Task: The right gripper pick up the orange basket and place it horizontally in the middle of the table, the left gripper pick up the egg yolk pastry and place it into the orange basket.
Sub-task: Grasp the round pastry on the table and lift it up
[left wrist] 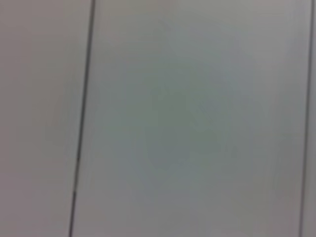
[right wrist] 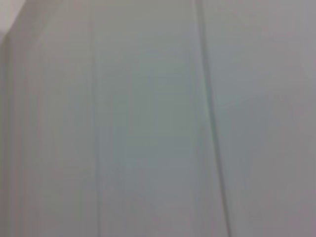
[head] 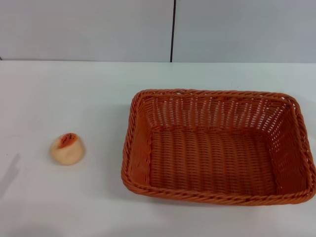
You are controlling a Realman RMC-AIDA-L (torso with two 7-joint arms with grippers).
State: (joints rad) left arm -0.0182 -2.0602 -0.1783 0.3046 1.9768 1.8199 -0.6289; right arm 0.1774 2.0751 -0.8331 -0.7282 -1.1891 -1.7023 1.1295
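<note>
The orange basket (head: pixel 217 145) rests on the white table (head: pixel 89 94), right of centre in the head view, its long side running left to right and its inside empty. The egg yolk pastry (head: pixel 67 148) lies on the table to the left of the basket, well apart from it, pale beige with an orange-red patch on top. Neither the left gripper nor the right gripper shows in any view. Both wrist views show only a pale wall with thin dark seams.
A pale grey wall with a dark vertical seam (head: pixel 173 29) stands behind the table. A faint shadow (head: pixel 10 173) falls on the table's left edge near the pastry.
</note>
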